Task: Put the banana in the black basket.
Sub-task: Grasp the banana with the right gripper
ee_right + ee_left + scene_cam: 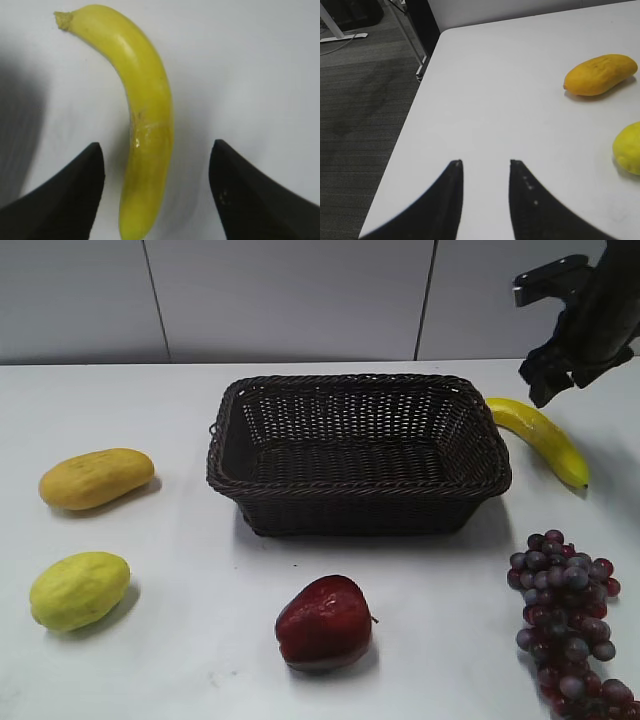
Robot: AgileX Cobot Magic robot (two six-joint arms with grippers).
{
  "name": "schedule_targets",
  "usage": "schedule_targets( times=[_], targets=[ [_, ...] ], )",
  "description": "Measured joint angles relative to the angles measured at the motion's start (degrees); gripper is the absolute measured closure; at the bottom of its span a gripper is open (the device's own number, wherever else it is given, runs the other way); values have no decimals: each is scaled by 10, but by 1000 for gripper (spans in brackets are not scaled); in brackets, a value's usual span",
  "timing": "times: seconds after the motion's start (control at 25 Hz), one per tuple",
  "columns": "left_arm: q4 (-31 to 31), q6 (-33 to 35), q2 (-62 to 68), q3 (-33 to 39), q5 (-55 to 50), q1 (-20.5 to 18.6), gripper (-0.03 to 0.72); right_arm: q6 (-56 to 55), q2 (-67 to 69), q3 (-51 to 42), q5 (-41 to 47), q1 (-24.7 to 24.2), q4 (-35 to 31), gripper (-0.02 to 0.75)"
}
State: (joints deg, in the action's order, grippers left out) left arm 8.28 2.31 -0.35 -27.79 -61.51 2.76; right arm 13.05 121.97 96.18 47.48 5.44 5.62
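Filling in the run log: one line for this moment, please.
phase: pre-grasp | right gripper: open, straddling banana | banana: on table, beside basket | left gripper: part open, idle

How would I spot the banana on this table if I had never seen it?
Start at the big dark woven basket in the middle of the white table. Just past its far right corner, under the right arm's open end effector, lies the banana. It is the only long, slim, curved yellow fruit; the two other yellowish fruits are stubby ovals on the left.
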Motion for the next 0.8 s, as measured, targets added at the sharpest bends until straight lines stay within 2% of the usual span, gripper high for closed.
schedule_targets(
  times=[0.28,0.6,0.68,0.8],
  targets=[
    [0,0,0,0,0,0,456,1,76,15,-30,2,30,237],
    [0,0,0,0,0,0,456,1,108,22,-59,1,32,240],
    [0,0,0,0,0,0,456,1,109,24,-60,1,34,272],
    [0,0,0,0,0,0,456,-2,110,24,-61,1,40,414]
  ],
)
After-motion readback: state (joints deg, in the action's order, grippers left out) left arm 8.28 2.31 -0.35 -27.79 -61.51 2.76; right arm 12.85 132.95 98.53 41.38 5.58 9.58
